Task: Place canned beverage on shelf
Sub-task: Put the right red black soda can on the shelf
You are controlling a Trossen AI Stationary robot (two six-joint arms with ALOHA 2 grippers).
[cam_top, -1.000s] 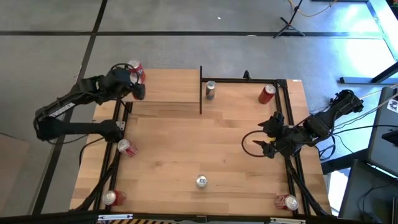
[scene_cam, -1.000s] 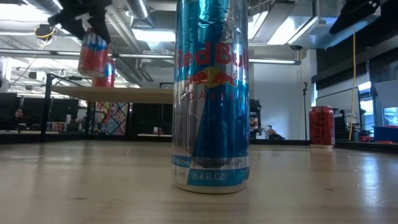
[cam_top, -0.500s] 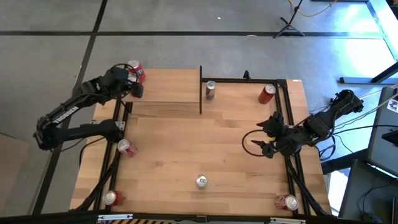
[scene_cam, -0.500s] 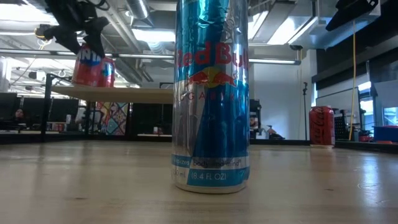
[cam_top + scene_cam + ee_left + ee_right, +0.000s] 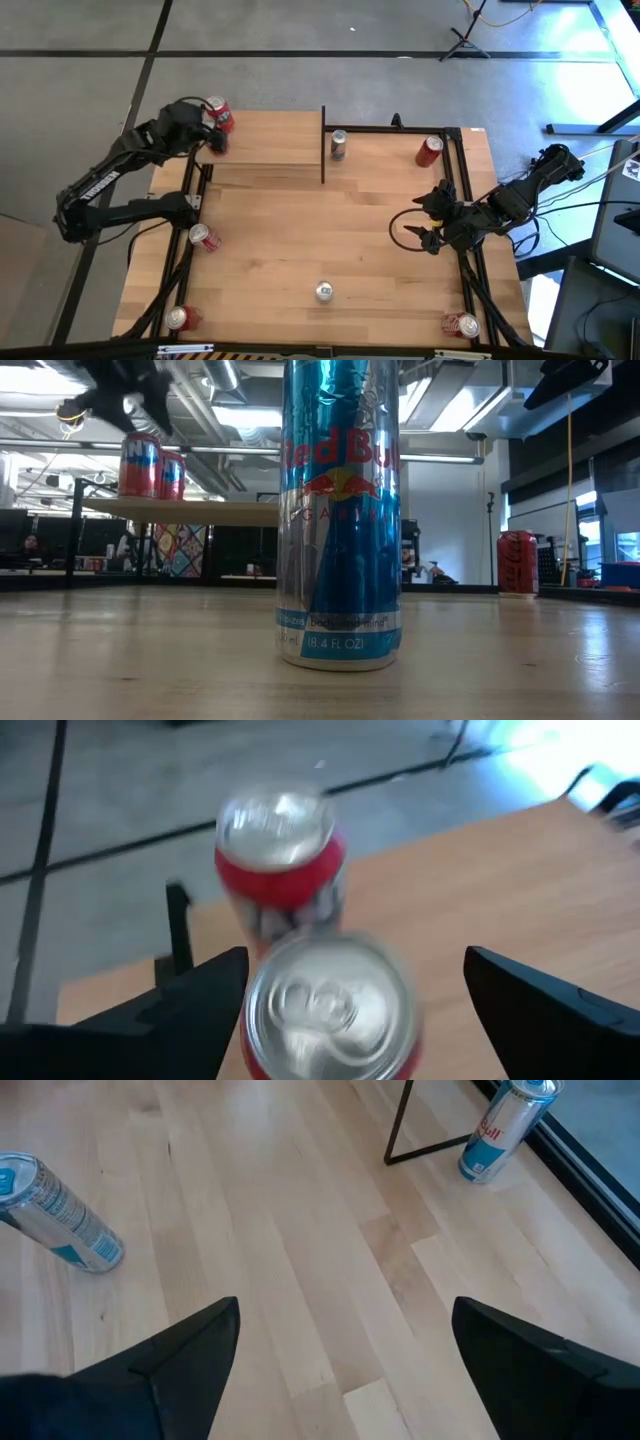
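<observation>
The shelf (image 5: pixel 270 140) is a small light-wood board on black posts at the table's far left. Two red cans stand upright on its far left corner, side by side (image 5: pixel 140 464) (image 5: pixel 172 474). In the left wrist view the nearer red can (image 5: pixel 330 1010) sits between the fingers of my left gripper (image 5: pixel 355 960), which is open with a gap on each side. The other red can (image 5: pixel 280 855) stands just beyond it. From above, my left gripper (image 5: pixel 214 140) covers the nearer can. My right gripper (image 5: pixel 415 225) hangs open over the table's right side.
A tall blue-and-silver can (image 5: pixel 324 291) stands near the front middle, filling the low view (image 5: pixel 340 510). A slim can (image 5: pixel 338 144) stands by the shelf's right post, and a red can (image 5: pixel 429 150) at the far right. More red cans (image 5: pixel 204 237) (image 5: pixel 178 318) (image 5: pixel 461 325) line the black side rails.
My left gripper brought the red can, tilted and clear of the shelf, down beside the other red can. The can now stands upright on the shelf. The gripper has let go of it and drawn up and back a little.
</observation>
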